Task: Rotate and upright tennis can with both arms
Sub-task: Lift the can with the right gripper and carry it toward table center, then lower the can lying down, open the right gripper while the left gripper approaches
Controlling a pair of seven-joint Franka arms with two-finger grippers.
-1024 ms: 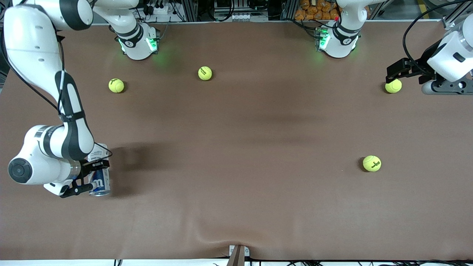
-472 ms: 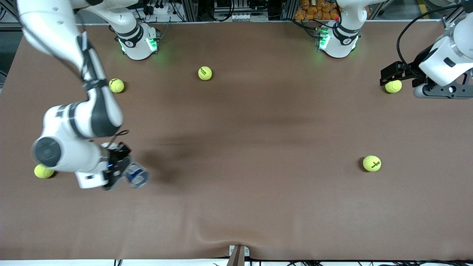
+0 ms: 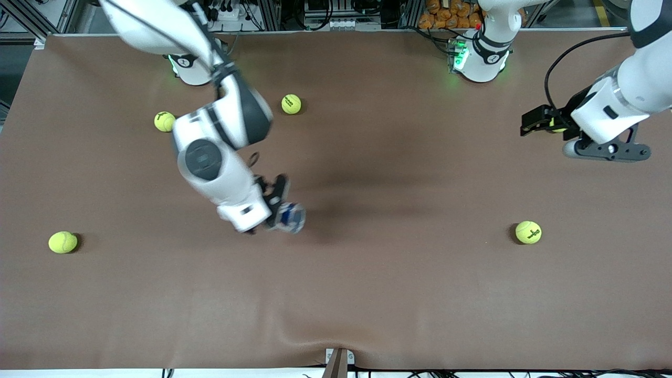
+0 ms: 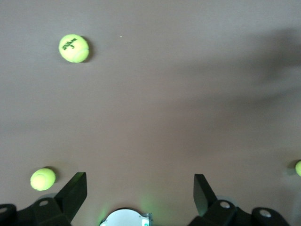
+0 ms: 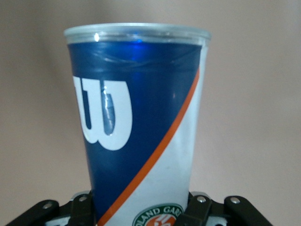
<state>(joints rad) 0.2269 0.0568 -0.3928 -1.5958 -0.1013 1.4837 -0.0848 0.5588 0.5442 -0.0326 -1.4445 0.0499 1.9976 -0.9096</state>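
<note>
The tennis can, navy and white with a white "W" and an orange stripe, is held in my right gripper over the middle of the table. In the right wrist view the can sticks out from between the fingers, with its silver rim at the end away from the right gripper, which is shut on its white end. My left gripper is open and empty in the air at the left arm's end of the table, over a tennis ball. In the left wrist view the left gripper has nothing between its fingers.
Loose tennis balls lie on the brown table: two near the left arm's end, two near the right arm's base, and one at the right arm's end. The left wrist view shows tennis balls.
My right arm has swung the can from the right arm's end of the table to over the middle. My left gripper has drifted a little toward the middle.
</note>
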